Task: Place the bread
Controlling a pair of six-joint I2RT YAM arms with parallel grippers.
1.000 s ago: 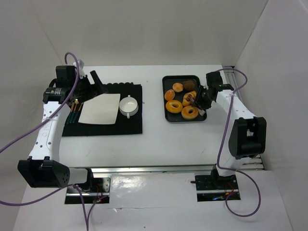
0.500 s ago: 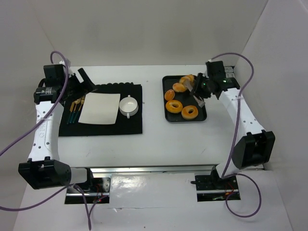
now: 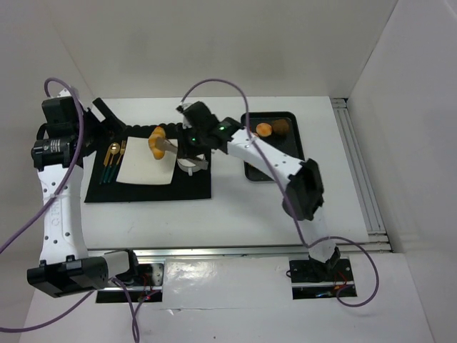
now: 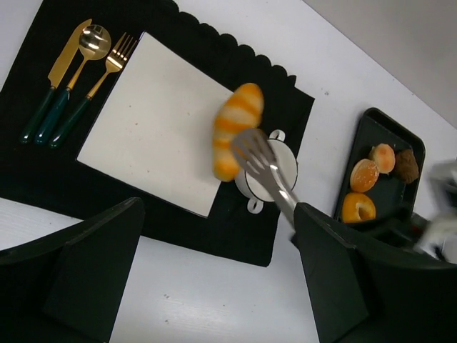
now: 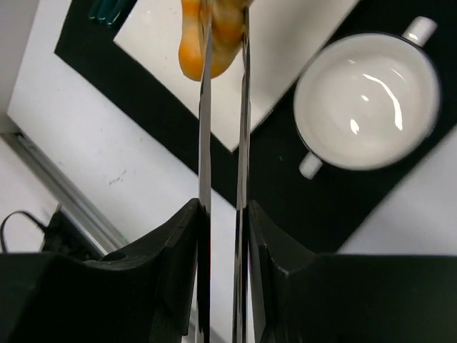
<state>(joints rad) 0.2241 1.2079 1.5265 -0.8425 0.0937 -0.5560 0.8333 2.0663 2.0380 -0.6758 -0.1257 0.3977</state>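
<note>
Clamps tongs [image 5: 203, 143] in the right end effector [image 5: 223, 236] and pinches the bread [image 4: 238, 127] just ahead, above the white plate [image 4: 143, 136], ready for release. Holds the left end effector [image 4: 214, 271] wide, empty, off to the side.

Bread [image 3: 156, 141]: golden-orange ridged roll with tapered ends, was pinched in tongs [image 4: 265, 168], held above white plate's [image 3: 143, 168] far-right corner.

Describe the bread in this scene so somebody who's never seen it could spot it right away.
Start at the black placemat on the table's left side and find the white square plate on it. Over that plate, tongs gripped by the right claw pinch the bread: a long, ridged golden-orange roll with tapered ends, unlike the round pastries on the black tray.
</note>
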